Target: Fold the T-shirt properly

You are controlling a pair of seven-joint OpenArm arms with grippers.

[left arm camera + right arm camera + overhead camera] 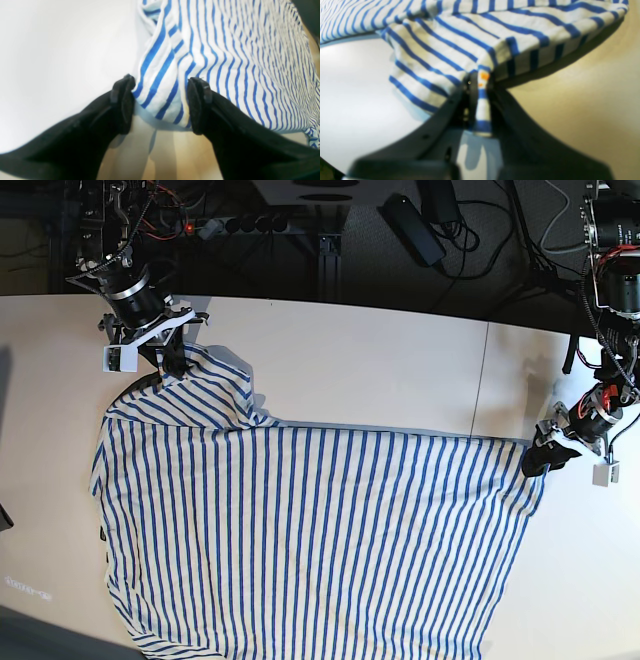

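Base view: a striped T-shirt [320,530] spreads across the surface [400,360], reaching its near edge.
Right gripper [480,80]: jaws clamped on a pinched fold of cloth.
Left gripper [160,100]: jaws wide around a corner, grip unclosed.
Good technique: close left squarely, then lift both evenly, keeping cloth taut.
Room: bare surface toward the far edge.

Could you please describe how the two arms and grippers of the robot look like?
Both arms are mainly black, with silver-white parts and slim dark cables running along them. The left gripper has black fingers with rounded, blunt tips. The right gripper is also black, its fingers tapering toward the tips. In the base view, both grippers show pale, silver-white pieces behind the fingers.
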